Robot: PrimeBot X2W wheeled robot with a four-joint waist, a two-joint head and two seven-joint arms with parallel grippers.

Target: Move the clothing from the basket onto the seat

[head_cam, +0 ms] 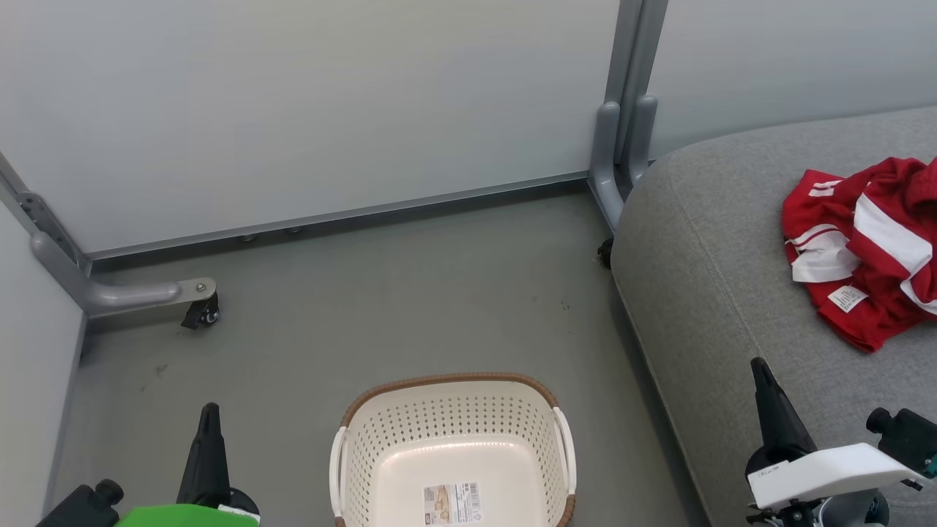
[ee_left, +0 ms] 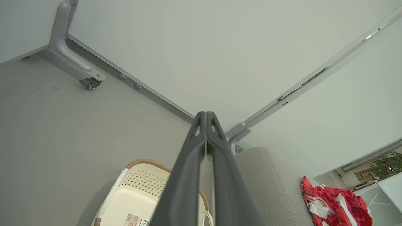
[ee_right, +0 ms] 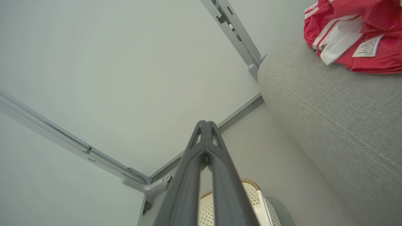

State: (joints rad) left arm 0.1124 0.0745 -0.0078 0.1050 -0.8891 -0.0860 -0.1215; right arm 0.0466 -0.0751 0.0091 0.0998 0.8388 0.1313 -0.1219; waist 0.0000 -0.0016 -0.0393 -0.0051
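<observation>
Your left gripper (head_cam: 209, 417) and right gripper (head_cam: 758, 369), low in the frame, are pinched together, empty. Soft, light red-and-white clothing (head_cam: 864, 241) lies upper right on the grey fabric seat (head_cam: 717, 293); you could pinch a fold.

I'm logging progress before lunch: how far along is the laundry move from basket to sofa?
Done, it seems: the clothing lies on the seat, and the basket holds just a sticker. In hand: nothing; the left gripper and right gripper are shut and empty. Left: apparently nothing, though the basket's near end is out of frame.
</observation>
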